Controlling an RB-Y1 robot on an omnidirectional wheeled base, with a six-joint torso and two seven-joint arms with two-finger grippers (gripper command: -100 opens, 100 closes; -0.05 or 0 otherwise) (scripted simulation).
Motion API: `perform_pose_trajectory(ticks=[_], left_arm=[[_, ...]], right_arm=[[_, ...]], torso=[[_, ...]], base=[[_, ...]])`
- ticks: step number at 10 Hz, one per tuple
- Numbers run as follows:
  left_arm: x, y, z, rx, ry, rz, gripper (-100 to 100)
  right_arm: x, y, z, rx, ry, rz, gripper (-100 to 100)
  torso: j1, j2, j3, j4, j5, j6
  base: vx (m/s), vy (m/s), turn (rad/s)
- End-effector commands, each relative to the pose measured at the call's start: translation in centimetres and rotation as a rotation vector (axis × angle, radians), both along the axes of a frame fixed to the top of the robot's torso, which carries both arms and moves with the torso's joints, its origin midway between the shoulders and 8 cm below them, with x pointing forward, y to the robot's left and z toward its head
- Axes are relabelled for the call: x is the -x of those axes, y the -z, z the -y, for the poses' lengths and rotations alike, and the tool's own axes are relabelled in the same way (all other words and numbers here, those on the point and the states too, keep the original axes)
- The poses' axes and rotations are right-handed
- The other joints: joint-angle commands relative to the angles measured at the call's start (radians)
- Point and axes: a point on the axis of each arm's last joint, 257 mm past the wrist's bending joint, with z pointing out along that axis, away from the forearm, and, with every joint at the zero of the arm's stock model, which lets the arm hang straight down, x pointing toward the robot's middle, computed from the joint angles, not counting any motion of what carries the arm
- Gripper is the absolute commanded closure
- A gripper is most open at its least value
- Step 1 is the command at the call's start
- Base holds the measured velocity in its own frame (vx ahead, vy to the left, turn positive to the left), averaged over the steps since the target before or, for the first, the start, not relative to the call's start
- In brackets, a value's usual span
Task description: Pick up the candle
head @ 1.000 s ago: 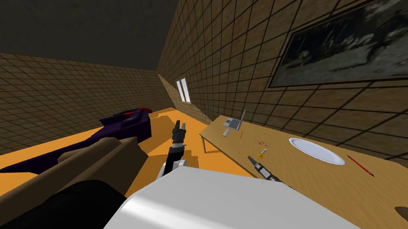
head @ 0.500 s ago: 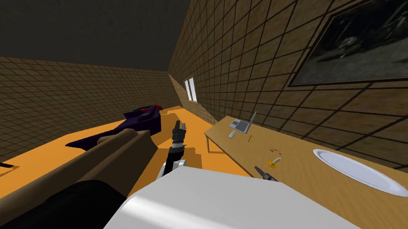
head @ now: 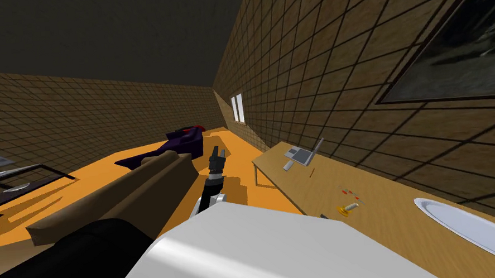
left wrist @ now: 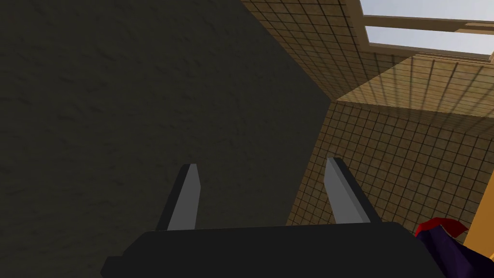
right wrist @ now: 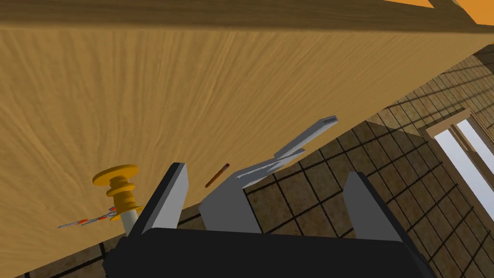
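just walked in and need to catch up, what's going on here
The robot is at a long wooden table, going for the candle. Its right jaws are open close to the tabletop, with the candle beside them, not between them. The left jaws, also open, are held away from the table.

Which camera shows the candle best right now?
The right wrist view: the candle, white and gold, shows large on the wooden table, just outside the open right gripper. The head view shows the candle small. The left wrist view points away from the table.
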Motion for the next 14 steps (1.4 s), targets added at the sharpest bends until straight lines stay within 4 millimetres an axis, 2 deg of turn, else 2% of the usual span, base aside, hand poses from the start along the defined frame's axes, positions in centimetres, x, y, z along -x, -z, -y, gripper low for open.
perform_pose_trajectory(ticks=[1, 2, 3, 5, 6, 10, 11, 14], left_arm=[[0.0, 0.0, 0.0, 0.000, 0.000, 0.000, 0], [0.0, 0.0, 0.0, 0.000, 0.000, 0.000, 0], [0.0, 0.0, 0.0, 0.000, 0.000, 0.000, 0], [0.0, 0.0, 0.0, 0.000, 0.000, 0.000, 0], [0.0, 0.0, 0.0, 0.000, 0.000, 0.000, 0], [0.0, 0.0, 0.0, 0.000, 0.000, 0.000, 0], [0.0, 0.0, 0.0, 0.000, 0.000, 0.000, 0], [0.0, 0.0, 0.0, 0.000, 0.000, 0.000, 0]], right_arm=[[2.2, 0.9, 3.1, 0.055, 0.003, -0.064, -100], [3.8, 1.5, 5.0, 0.091, 0.007, -0.108, -100], [3.8, 1.4, 5.5, 0.101, 0.002, -0.111, -100], [6.9, 2.0, 9.7, 0.177, 0.009, -0.194, -100], [6.8, 1.8, 10.0, 0.185, 0.005, -0.195, -100], [11.3, 0.8, 17.8, 0.328, 0.012, -0.320, -100], [11.3, 0.8, 17.8, 0.328, 0.012, -0.320, -100], [13.6, -0.7, 22.4, 0.413, 0.018, -0.387, -100]], torso=[[0.000, 0.000, 0.000, 0.000, 0.000, 0.000], [0.000, 0.000, 0.000, 0.000, 0.000, -0.001], [0.000, -0.001, 0.000, 0.000, 0.000, -0.001], [0.001, 0.000, 0.000, 0.000, 0.000, -0.001], [0.001, -0.001, 0.000, 0.000, 0.000, -0.001], [0.000, -0.001, -0.001, 0.000, 0.000, 0.000], [0.000, -0.002, -0.001, 0.000, 0.000, -0.001], [0.001, -0.001, 0.000, 0.000, 0.000, 0.000]], base=[[0.018, 0.005, 0.190], [0.022, 0.009, 0.374], [0.020, -0.003, 0.108], [0.023, 0.006, 0.225], [0.021, -0.003, 0.123], [0.029, -0.003, 0.206], [0.023, -0.008, 0.061], [0.023, -0.003, 0.153]])
